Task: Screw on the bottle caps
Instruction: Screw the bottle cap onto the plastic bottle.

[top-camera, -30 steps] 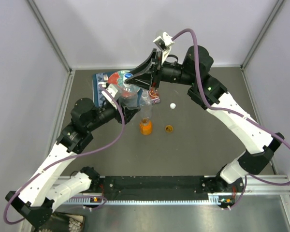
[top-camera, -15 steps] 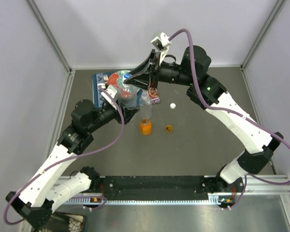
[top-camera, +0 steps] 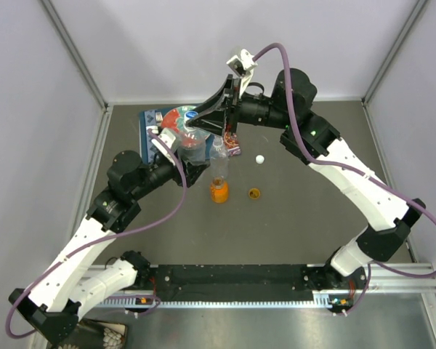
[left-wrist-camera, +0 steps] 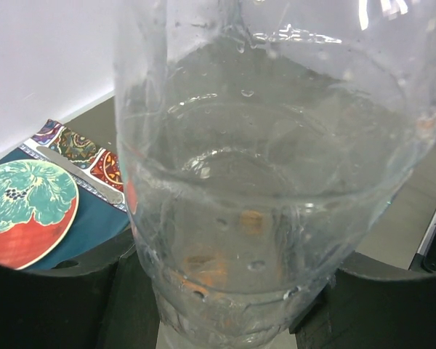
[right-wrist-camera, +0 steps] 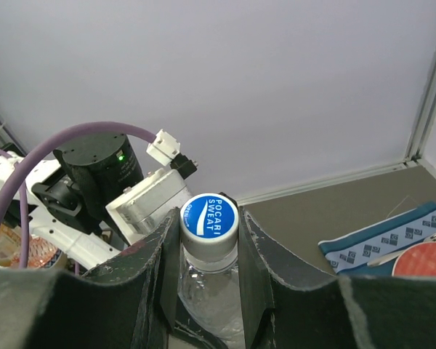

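Observation:
My left gripper point(top-camera: 191, 156) is shut on the body of a clear bottle point(left-wrist-camera: 276, 167), holding it upright; the bottle fills the left wrist view. My right gripper point(right-wrist-camera: 209, 225) is shut on that bottle's cap point(right-wrist-camera: 209, 215), which is white with a blue printed top and sits on the neck. In the top view my right gripper point(top-camera: 196, 129) is above the left one. A second clear bottle point(top-camera: 219, 161) stands beside them. The squat orange bottle point(top-camera: 219, 191) stands in front of it. A white cap point(top-camera: 260, 159) and an orange cap point(top-camera: 254, 193) lie loose on the table.
A red-and-teal plate point(left-wrist-camera: 25, 211) lies on a blue patterned mat point(top-camera: 151, 123) at the back left, with cutlery beside it. A small red patterned item point(top-camera: 234, 147) lies behind the second bottle. Grey walls close in the table at the back and sides.
My right wrist has shifted slightly over the bottle's top. The left arm, the other bottles and the loose caps have not moved.

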### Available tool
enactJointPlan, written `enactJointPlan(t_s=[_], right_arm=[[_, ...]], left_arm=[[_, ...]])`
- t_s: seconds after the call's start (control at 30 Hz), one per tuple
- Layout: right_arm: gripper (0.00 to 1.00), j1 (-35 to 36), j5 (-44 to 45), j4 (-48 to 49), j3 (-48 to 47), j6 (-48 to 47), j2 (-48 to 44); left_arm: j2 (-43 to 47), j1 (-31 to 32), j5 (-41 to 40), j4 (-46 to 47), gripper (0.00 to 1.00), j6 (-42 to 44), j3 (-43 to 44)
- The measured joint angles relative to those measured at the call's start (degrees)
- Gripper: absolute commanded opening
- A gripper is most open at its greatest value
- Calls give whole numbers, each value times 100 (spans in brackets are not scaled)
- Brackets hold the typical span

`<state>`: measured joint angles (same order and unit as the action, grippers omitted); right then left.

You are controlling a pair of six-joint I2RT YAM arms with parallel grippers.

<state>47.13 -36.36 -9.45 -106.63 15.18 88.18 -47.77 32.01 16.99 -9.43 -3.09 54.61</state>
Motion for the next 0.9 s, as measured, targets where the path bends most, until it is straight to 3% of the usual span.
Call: enactJointPlan(t_s=[0.13,0.27,0.73,0.83,0.9], right_arm=[[0,28,59,50,39,-2,4],[0,216,649,116,101,-68,13],[0,1515,5184,-435,-225,24,393],[28,1598,5556,-501,-280,164,437],[40,1631,5650,-592,-380,197,481]], left_arm=[[-20,0,-42,-9,6,4,24],[-219,0,-348,-186,5,68,234],[-562,-26,-2009,-901,5,518,584],[-566,-26,-2076,-955,5,584,584],[-564,-26,-2085,-955,5,595,584]])
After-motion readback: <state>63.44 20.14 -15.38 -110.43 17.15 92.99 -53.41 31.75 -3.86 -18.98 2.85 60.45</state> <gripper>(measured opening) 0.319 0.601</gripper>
